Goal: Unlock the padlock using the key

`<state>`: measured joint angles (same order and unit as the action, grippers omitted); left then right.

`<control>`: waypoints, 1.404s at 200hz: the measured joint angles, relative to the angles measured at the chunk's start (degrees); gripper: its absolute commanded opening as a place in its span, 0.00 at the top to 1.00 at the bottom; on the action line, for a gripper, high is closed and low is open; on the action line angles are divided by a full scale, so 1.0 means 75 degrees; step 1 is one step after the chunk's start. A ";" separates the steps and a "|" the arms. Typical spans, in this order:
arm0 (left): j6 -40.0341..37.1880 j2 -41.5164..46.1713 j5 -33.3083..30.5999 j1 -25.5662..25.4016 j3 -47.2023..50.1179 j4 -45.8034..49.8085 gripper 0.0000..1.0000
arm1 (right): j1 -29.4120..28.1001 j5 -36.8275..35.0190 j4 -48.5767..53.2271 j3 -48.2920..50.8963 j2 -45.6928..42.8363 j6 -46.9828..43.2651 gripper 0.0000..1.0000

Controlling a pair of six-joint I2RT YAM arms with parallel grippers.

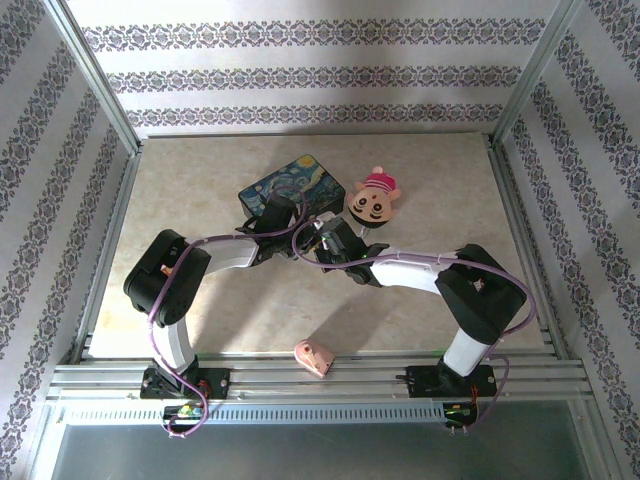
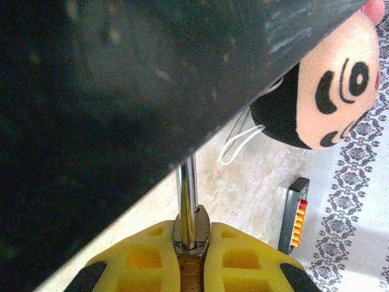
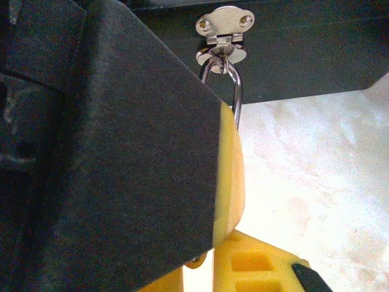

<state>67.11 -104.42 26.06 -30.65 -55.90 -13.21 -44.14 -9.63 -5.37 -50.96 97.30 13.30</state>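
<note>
Where the painted box (image 1: 293, 188) sits toward the far edge of the bench (image 1: 200, 300), about midway along it, both grippers crowd against its near side. The left gripper (image 1: 271, 214) has its yellow pads (image 2: 249, 267) closed on the body of the padlock (image 2: 191, 240), one pad on each side. The thin silver shackle (image 2: 187, 188) rises from between them up under the dark box wall. Seen from the right wrist, the shackle (image 3: 237, 91) hangs looped through the ring of the box's silver clasp (image 3: 223, 27), with pale bench below.

The right gripper (image 1: 323, 236) lies just beside the left one, off the box's near right corner. Its fingers are nearly closed, though a dark finger with a yellow face blocks most of that view.

A plush doll head (image 1: 373, 200) rests just right of the box. A pink wedge (image 1: 315, 355) lies at the near edge, between the two arm bases.
</note>
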 measured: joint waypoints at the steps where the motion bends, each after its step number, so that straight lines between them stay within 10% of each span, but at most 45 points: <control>1: 0.0000 0.0000 0.0000 0.0000 0.0000 0.0000 1.00 | 0.0000 0.0000 -0.0003 0.0000 0.0000 0.0003 0.90; 281: 0.0294 -0.0017 -0.0201 0.0055 0.0122 -0.0417 0.88 | 0.2299 0.6009 -0.4366 0.1376 0.0860 0.3783 1.00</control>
<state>69.32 -104.55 24.56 -30.24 -54.98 -16.34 -26.89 35.44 -38.11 -40.64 103.74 41.67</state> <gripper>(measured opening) 0.108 0.042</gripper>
